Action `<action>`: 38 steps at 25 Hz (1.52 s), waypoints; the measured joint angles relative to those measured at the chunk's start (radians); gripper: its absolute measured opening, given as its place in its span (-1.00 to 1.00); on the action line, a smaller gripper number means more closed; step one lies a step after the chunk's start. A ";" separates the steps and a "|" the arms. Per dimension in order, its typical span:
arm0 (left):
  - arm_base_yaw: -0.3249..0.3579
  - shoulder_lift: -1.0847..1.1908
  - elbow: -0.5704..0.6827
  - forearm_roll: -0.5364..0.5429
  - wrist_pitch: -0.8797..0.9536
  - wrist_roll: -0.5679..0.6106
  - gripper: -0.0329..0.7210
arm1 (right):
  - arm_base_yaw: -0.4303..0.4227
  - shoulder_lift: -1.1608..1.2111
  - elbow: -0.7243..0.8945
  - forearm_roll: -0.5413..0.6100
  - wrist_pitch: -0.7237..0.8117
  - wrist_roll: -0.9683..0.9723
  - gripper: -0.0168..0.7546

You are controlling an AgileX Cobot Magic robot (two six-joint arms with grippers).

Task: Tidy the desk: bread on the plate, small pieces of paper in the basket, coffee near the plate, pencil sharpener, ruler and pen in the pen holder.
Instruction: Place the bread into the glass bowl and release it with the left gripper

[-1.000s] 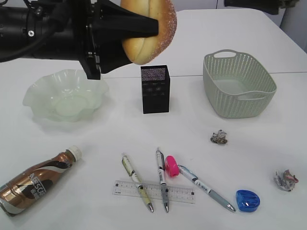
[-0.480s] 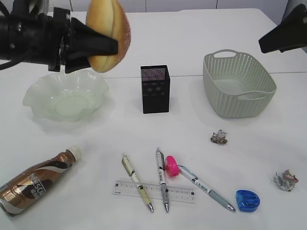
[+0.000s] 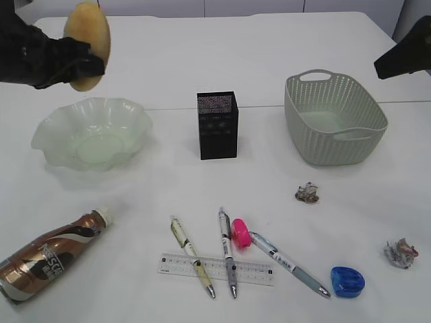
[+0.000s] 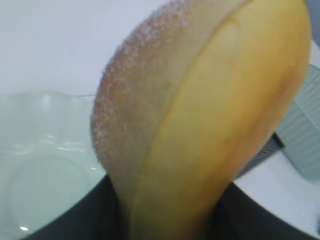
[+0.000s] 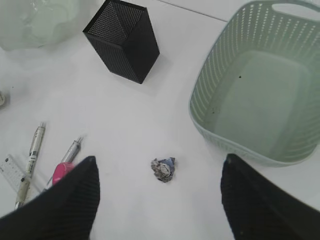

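Exterior view: white desk with everything laid out, largest first. Grey-green perforated basket far right, nothing in it, ready for the paper. Ruffled pale green glass plate far left, nothing on it yet. Brown bottle of coffee on its side at front left, well apart from the plate, so not yet placed; "NESCAFE" readable on the label. Bread up in the air, clamped on edge by the left gripper, above the plate's back rim and not touching it; judged mid-carry toward a drop. Left wrist view fills with the bun, sugary pale side left, golden crust right, plate below it; jaws pressed on both flanks. Black mesh pen holder upright at centre, between plate and basket, handy for both arms. Right gripper hangs spread wide, holding nothing, high up at the far right, facing one crumpled paper ball just beside the basket; looks lined up for a pick. Clear ruler flat at front centre, under the tips of two pens; third pen to its right. Markings on ruler too fine to read. Pink sharpener between pens, blue one front right. Second paper ball at the right edge.
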 joint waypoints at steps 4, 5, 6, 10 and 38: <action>0.003 0.002 0.000 -0.006 -0.164 0.105 -0.13 | 0.000 0.000 0.000 -0.002 -0.030 0.000 0.55; 0.003 0.002 0.000 -0.006 -0.191 0.131 -0.13 | 0.000 0.000 0.000 -0.002 -0.033 0.000 0.55; 0.003 0.002 0.000 -0.006 -0.223 0.159 -0.13 | 0.000 0.000 0.000 -0.002 -0.032 0.004 0.55; 0.003 0.002 0.000 0.027 -0.306 0.205 -0.13 | 0.000 0.000 0.000 -0.002 -0.036 0.017 0.55; 0.001 0.269 -0.086 -0.225 -0.339 0.216 0.05 | 0.000 0.000 0.000 -0.002 -0.036 0.024 0.55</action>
